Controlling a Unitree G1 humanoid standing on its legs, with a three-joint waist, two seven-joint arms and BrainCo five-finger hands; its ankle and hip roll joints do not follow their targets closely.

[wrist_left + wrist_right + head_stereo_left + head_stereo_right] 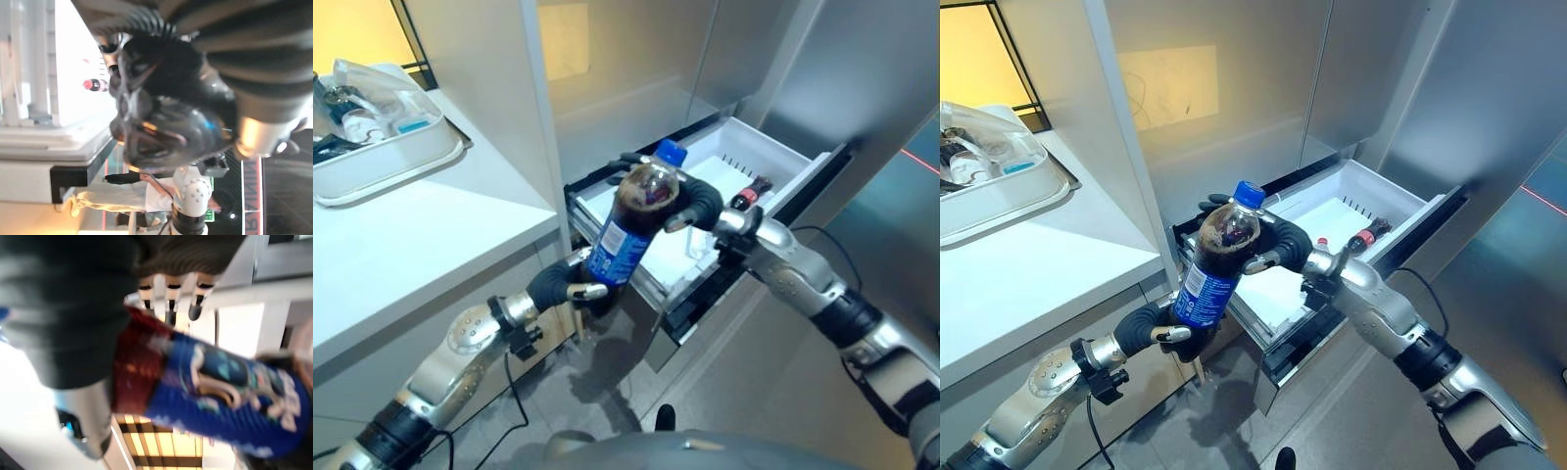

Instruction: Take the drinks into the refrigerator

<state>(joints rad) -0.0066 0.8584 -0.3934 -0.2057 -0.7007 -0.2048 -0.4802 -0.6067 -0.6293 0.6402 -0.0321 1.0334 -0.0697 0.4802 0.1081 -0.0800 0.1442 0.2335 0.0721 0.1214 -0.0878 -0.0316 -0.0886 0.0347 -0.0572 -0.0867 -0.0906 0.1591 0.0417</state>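
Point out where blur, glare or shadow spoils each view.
Left eye view: sharp; warm yellow light patch on the wall behind the cola bottle, the drawer brightly lit. Left wrist view: the left hand is a dark blur, the drawer interior blown out white. Right wrist view: the bottle's label smeared by blur, with the right hand over it.

One cola bottle (631,227) with a blue cap and blue label is held up between two robot hands: the left hand (570,286) at its base, the right hand (697,206) near its neck. One white refrigerator drawer (773,155) stands pulled open, and two small bottles lie inside it. One white bench (421,230) carries one white tray (386,166) of clear packets, too jumbled to count. One person (132,198) in pale clothes appears in the left wrist view.
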